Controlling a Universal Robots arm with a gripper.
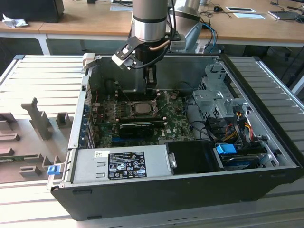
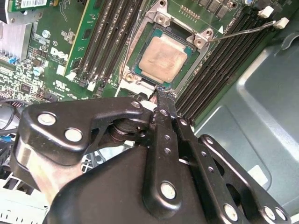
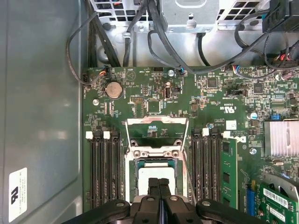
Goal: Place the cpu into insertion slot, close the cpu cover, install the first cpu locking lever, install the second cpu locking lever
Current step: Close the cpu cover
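Nearest me is the black metal wall of the open computer case (image 1: pixel 190 199), which sits on a ribbed grey surface (image 1: pixel 42 71). A silver box-shaped power supply (image 1: pixel 118 164) lies just behind that wall. Deeper in is the green circuit board (image 1: pixel 175 126), and the grey robot arm (image 1: pixel 149 19) reaches straight down over it. Its black gripper (image 2: pixel 159 94) has both fingers (image 3: pixel 154 186) pressed together, tip to tip. The tips are at the edge of the small square insertion slot with the silvery metal rim (image 2: pixel 131 75) — whether they touch it I can't make out. The small flat square cpu with the dull metal top (image 2: pixel 161 58) lies seated flat in that slot, flanked by long black memory slots (image 2: pixel 107 32). The thin silvery cpu cover frame (image 3: pixel 156 122) looks tilted up off the slot on the side away from the fingers — the chip's top is uncovered. A thin wire locking lever (image 2: pixel 243 31) sticks out from one corner, over the memory slots.
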